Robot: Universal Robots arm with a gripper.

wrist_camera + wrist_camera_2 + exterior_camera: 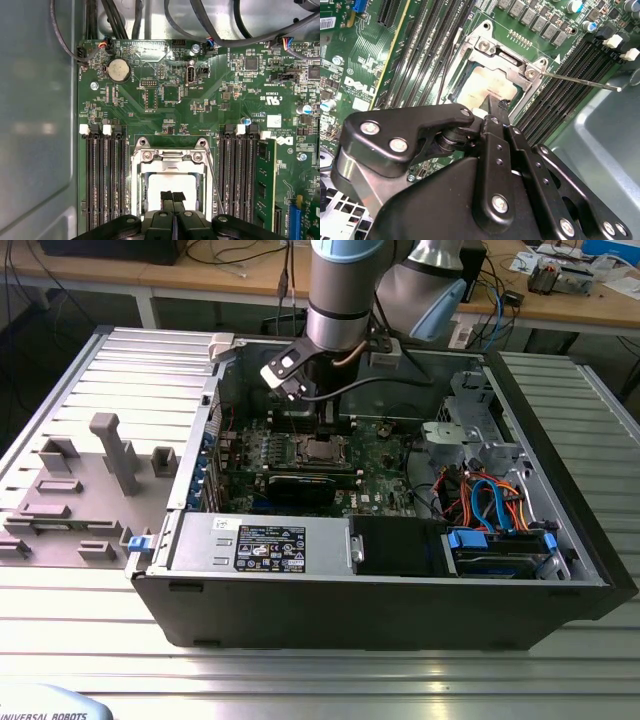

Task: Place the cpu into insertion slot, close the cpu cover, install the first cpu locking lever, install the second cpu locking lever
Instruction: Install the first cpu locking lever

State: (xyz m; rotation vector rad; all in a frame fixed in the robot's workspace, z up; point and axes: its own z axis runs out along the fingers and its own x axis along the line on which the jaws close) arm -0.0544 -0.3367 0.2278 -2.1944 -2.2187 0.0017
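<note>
The cpu [172,182] sits in the insertion slot [134,195] on the green board. You can see its pale metal top through the square cut-out of the cpu cover [172,157], which lies flat over it. Your gripper [173,195] hangs right over one edge of the chip, its two black fingers pressed together with nothing between them (whether the tips touch the metal, you cannot tell). In the second wrist view one locking lever [580,81], a thin steel rod, juts from the socket's corner across the memory slots [555,102] toward the grey case wall. In the exterior view the arm [340,290] reaches down into the open computer case [350,610].
</note>
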